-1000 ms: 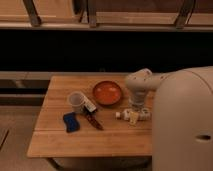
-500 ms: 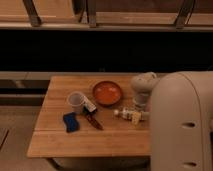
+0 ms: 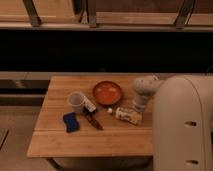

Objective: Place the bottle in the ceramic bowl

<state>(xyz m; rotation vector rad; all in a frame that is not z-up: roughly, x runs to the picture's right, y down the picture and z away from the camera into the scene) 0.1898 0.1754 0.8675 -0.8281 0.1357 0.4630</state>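
Dim amber light falls on a wooden table (image 3: 60, 140) set before a dark wall. The bottle (image 3: 125, 115) lies on its side near the table's middle, with its white cap pointing left. It is just in front of the ceramic bowl (image 3: 107, 92) and not touching it. The gripper (image 3: 138, 109) hangs below the arm's rounded joint (image 3: 145, 87), right at the bottle's far end. Whether it is wide, narrow or already clasping the bottle cannot be told. A whitish cup (image 3: 76, 101), a small dark box (image 3: 90, 106) and a blue item (image 3: 70, 121) sit to the left, away from the short path to the bowl. The step in hand looks like securing the bottle. A round body can roll, so the grasp should cross its middle squarely. The lift should clear the bowl's rim, and the release should come low over the bowl's centre.
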